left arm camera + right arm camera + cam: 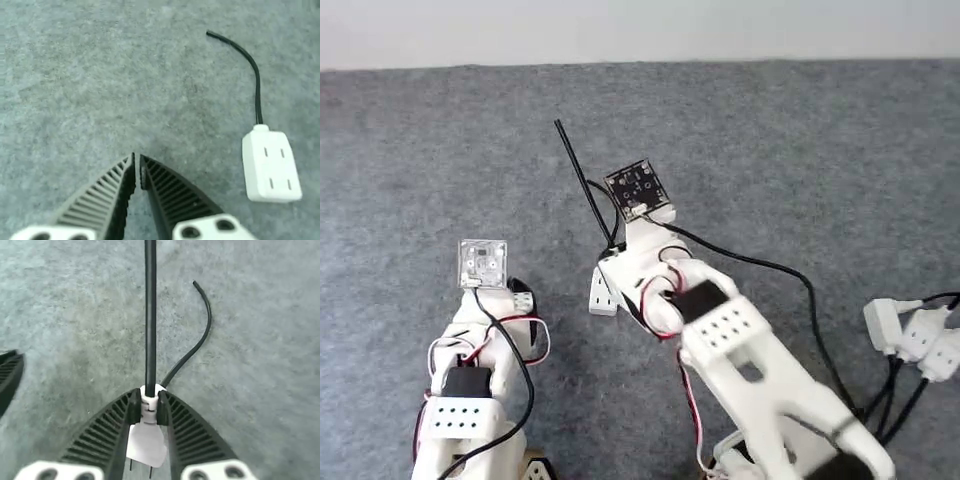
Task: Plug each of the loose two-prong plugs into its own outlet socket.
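Pinching one two-prong plug [146,442], your right claw [148,396] held it over the bench [60,300], prongs bare, not plugged yet; the outlet socket [271,167] lay unfilled near your left claw [137,161], pressed together on nothing.

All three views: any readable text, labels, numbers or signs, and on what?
No readable text.
The outlet block shows slots only, no print.
The plug in the right gripper is plain white with no marking visible.
The circuit board on an arm's wrist has specks too small to read.
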You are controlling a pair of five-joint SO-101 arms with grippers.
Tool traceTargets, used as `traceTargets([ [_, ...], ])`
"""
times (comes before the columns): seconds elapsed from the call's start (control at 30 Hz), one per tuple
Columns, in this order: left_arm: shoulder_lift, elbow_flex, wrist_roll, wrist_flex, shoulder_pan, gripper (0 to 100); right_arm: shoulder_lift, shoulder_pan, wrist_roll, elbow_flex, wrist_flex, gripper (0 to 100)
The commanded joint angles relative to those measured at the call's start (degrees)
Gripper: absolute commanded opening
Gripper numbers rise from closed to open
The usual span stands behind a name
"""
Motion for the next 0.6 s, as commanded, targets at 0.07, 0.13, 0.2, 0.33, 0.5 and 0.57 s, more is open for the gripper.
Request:
traceTargets([
  [0.07,0.53,-4.09,-0.97,0.88,0.35,2,-11.03,0.13,2.29,1.58,5.23,0.8],
  [0.13,4.92,-6.02,-0.97,0.70,0.35,2,-13.05,0.04,2.37,2.55,5.23,0.8],
  [0.2,12.57,-9.54,-1.05,0.44,0.35,2,-14.64,-1.10,3.87,2.90,5.85,0.8],
  [0.33,30.95,-18.68,-2.46,-1.32,-0.53,1,-14.99,-2.42,5.27,2.73,7.69,0.8],
  [0.5,38.42,-24.84,-4.66,0.53,-1.41,1,-7.52,9.80,2.55,-1.85,11.30,0.8],
  [0.57,37.80,-24.75,-4.66,0.53,-1.41,1,-2.33,15.16,1.41,-4.22,12.88,0.8],
])
